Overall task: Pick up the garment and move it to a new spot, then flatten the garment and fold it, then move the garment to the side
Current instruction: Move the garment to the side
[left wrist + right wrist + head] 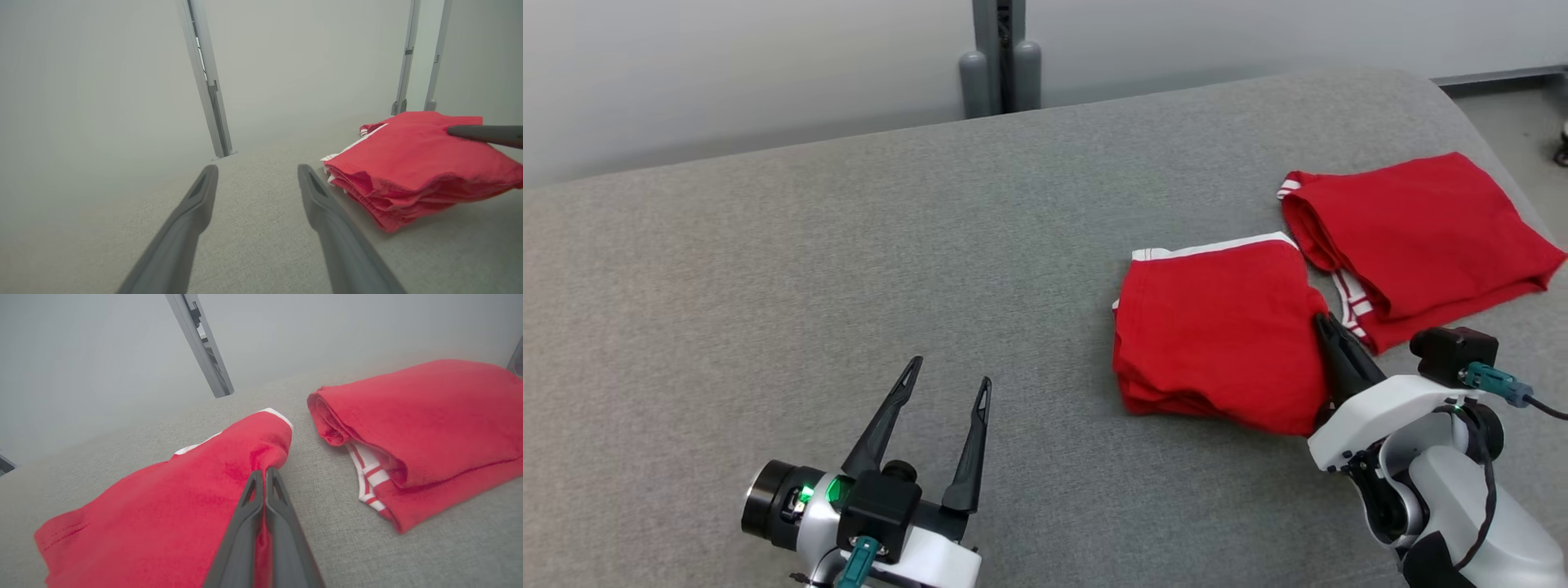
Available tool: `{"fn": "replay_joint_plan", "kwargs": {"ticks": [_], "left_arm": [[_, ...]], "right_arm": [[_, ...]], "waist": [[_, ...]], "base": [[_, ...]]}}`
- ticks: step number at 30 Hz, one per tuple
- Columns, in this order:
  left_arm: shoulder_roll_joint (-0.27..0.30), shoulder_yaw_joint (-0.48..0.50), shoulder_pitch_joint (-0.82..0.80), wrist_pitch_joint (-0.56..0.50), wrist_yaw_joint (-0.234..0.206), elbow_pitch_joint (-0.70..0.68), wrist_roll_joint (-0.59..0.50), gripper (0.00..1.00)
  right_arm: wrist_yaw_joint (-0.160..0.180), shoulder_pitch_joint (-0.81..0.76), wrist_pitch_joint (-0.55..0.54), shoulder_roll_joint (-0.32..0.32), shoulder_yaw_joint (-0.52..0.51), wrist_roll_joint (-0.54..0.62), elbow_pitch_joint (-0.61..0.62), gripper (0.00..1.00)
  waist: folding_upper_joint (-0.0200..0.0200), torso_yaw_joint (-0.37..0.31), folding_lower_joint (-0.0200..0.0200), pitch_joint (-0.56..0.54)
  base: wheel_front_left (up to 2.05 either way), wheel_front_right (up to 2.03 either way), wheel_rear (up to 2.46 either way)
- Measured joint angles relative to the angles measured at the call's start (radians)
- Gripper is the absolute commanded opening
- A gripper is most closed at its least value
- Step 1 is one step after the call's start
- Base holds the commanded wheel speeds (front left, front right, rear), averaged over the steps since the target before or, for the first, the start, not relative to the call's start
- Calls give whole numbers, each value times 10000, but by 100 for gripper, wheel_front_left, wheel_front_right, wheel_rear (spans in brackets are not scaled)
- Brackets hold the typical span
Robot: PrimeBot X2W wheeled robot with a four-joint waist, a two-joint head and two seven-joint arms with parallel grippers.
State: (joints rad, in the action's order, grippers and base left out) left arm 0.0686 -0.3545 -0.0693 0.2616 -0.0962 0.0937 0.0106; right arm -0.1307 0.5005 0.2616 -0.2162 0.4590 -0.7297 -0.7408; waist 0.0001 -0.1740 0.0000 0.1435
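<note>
A folded red garment (1217,327) with white trim lies on the grey padded table (849,269), right of centre. My right gripper (1321,320) is shut on its right edge; in the right wrist view, red cloth shows between the closed fingers (282,522) where the gripper (264,470) meets the garment (163,514). My left gripper (952,371) stands open over bare table at the lower left, well apart from the garment. In the left wrist view the gripper (257,169) has nothing between its fingers, and the garment (408,171) lies to its right.
A second folded red garment (1413,237) with striped trim lies just beyond and right of the first, also in the right wrist view (429,416). A grey post (1001,57) stands behind the table. The table's rounded right edge meets floor (1519,114).
</note>
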Motion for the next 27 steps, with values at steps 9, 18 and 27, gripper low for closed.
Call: {"fn": "replay_joint_plan", "kwargs": {"ticks": [9, 18, 27], "left_arm": [[128, -21, -105, 0, 40, 42, -19, 100], [167, -67, -205, 0, 38, 92, -21, 100], [213, -157, -377, 0, 69, 127, -21, 100]], "right_arm": [[0, -164, 0, 244, -224, 307, 201, 0], [0, -181, 0, 307, -198, 405, 213, 0], [0, 85, 0, 174, -10, 573, 203, 0]], "waist": [[0, -1004, 0, 182], [0, -1515, 0, 270], [0, -1339, 0, 421]], "base": [[0, 0, 0], [0, 0, 0], [0, 0, 0]]}}
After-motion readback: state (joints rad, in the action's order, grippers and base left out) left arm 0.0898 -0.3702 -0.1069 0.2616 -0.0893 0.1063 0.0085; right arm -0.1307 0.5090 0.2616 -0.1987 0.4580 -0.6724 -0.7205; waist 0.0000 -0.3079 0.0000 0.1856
